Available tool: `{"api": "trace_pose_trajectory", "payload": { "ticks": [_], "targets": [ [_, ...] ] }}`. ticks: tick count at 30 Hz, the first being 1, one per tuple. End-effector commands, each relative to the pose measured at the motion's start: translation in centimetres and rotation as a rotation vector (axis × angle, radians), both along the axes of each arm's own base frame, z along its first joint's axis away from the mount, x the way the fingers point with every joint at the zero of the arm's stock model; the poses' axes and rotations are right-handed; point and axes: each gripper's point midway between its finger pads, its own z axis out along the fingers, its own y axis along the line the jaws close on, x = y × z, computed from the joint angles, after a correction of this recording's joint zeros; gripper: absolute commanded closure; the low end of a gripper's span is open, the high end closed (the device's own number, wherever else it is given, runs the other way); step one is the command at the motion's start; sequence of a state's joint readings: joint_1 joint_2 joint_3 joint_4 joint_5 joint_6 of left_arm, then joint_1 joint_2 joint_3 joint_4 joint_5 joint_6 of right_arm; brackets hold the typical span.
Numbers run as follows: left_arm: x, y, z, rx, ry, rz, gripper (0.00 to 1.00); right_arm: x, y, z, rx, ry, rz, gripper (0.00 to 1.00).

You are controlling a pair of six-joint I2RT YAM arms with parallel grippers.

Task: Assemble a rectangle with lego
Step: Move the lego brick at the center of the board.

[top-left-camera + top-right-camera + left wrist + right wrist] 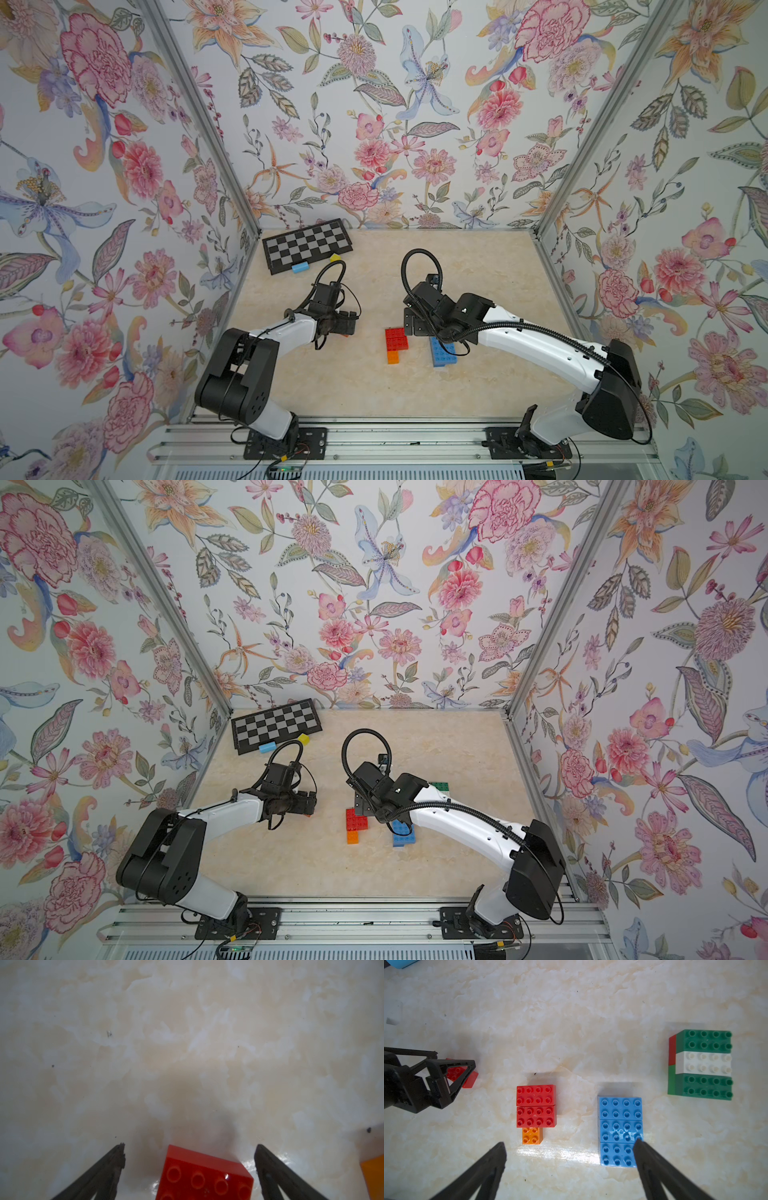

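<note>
The lego lay on the bench (591, 1022) in separate groups. Two red bricks (536, 1105) sat side by side with a small orange brick (532, 1136) touching one of them. A blue block (620, 1130) of three bricks stood near them, apart. A green and white block (704, 1066) stood further off.

The left gripper (190, 1147) was low over a loose red brick (203, 1176). Its jaws were spread, one on each side of the brick, and neither touched it. The right gripper (569, 1142) hung above the bench with its jaws also spread and holding nothing. In the right wrist view one of its fingers overlapped the blue block.

The rectangle looked far from done, because the groups were not joined. The loose red brick sat turned against the line of the left jaws. If they closed like this, they would probably catch its corners and twist it or push it out. If the right gripper came down here, its finger could hit the blue block and shift it. The two grippers were also close, so they could collide near the red bricks.
</note>
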State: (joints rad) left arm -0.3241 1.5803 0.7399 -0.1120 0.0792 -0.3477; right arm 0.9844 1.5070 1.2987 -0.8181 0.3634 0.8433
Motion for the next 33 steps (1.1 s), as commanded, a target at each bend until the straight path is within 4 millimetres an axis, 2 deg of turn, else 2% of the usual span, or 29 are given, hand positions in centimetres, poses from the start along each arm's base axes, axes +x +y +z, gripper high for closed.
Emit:
{"api": "trace_pose_trajectory", "payload": {
  "ticks": [1,8,13,23,24,33],
  "targets": [
    [-0.2,-0.8,-0.8,0.026,0.035,-0.051,0.03,0.1,-0.6,0.7,0.009,-0.038,-0.036,0.0],
    [-1.5,-0.9,-1.8,0.065,0.078,-0.051,0.1,0.1,-1.0,1.0,0.009,-0.054,-0.046,0.0],
    [-2.9,-0.9,-2.1,0.074,0.103,-0.039,0.11,0.1,-1.1,1.3,0.016,-0.059,-0.05,0.0],
    [-4.9,-1.5,-3.0,0.026,0.119,0.006,0.28,0.1,-1.2,1.3,0.016,-0.064,-0.052,0.0],
    [-4.8,-1.7,-2.0,0.003,0.09,0.014,0.3,0.0,-1.2,1.3,0.015,-0.064,-0.052,0.0],
    [-8.8,-3.0,-1.5,-0.093,0.065,0.102,0.38,-0.8,-1.0,1.3,0.057,-0.096,-0.024,0.0]
  ]
}}
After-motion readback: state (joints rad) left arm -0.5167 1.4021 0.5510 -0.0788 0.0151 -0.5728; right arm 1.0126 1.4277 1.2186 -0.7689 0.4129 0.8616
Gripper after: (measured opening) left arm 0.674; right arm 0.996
